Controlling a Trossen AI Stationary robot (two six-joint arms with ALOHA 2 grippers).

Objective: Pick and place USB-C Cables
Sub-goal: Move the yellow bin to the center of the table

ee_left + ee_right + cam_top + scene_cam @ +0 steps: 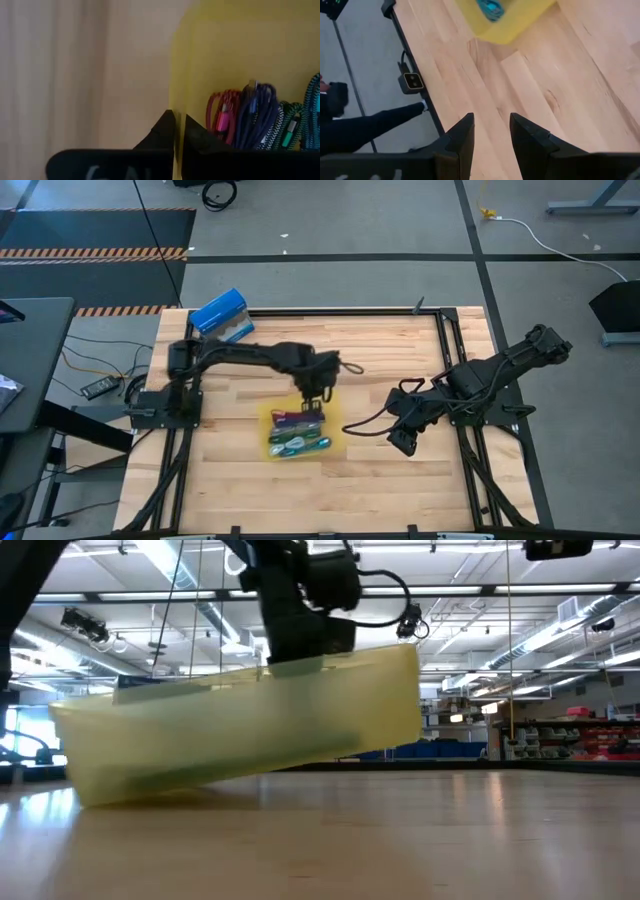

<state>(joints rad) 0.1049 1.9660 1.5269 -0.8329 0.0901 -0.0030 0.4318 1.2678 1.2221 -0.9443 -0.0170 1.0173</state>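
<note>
At table centre: left gripper jaws clamped on yellow tray rim, tilting it | right gripper jaws apart, resting aside

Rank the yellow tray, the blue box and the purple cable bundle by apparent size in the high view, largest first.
1. Yellow tray, its edge pinched by the left gripper.
2. Blue box; looks smaller than the tray, though not by much.
3. Purple cable bundle, clearly smallest, lying inside the tray.
</note>
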